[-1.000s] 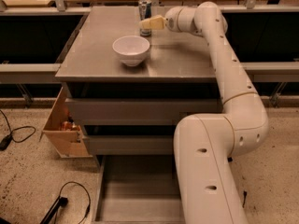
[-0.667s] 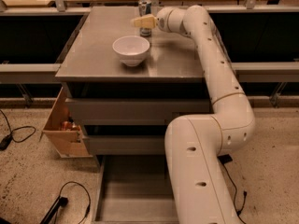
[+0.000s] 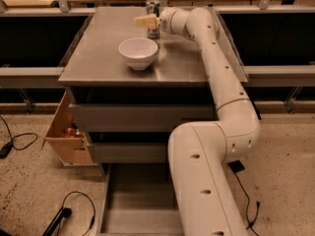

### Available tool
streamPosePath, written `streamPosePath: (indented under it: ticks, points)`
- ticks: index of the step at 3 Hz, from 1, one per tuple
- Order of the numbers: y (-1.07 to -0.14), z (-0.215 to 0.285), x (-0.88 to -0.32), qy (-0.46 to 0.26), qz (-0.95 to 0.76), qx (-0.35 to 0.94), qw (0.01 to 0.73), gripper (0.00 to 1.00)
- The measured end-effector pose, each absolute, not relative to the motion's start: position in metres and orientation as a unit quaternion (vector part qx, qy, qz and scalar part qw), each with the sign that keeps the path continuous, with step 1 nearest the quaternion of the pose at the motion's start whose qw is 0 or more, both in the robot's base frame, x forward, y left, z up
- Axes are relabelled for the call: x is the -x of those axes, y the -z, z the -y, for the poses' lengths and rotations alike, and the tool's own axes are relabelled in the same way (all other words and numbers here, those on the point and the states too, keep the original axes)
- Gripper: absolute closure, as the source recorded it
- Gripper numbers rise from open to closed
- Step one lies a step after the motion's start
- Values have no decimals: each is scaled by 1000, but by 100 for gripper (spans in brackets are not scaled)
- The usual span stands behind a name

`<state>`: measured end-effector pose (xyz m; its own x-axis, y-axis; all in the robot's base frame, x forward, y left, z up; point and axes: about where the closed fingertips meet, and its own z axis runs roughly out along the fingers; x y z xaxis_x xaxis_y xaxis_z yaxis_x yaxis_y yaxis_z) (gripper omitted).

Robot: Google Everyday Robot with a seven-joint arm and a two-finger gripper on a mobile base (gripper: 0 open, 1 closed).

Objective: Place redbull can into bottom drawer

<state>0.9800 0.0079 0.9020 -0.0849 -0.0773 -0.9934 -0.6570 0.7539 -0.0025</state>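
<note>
— Where is the redbull can (image 3: 153, 31)?

— Upright at the far edge of the tabletop (image 3: 98, 48), about midway between its far corners. The white bowl (image 3: 139, 53) sits just in front of it, nearer the middle.

— And the gripper (image 3: 142, 21)?

— Level with the can's middle, reaching across it from the right, likely lined up for a side grasp. It has not clamped on yet.

— Why from the side?

— Probably to keep the can upright and lift it clear of the bowl. The bottom drawer (image 3: 140, 205) stands pulled out below the near edge, ready to receive it.
</note>
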Motion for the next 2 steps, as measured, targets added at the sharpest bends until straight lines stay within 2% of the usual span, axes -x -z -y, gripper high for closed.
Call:
streamPosePath:
  ticks: [2]
  points:
    - [-902, -8, -980, -232, -698, 263, 624, 65]
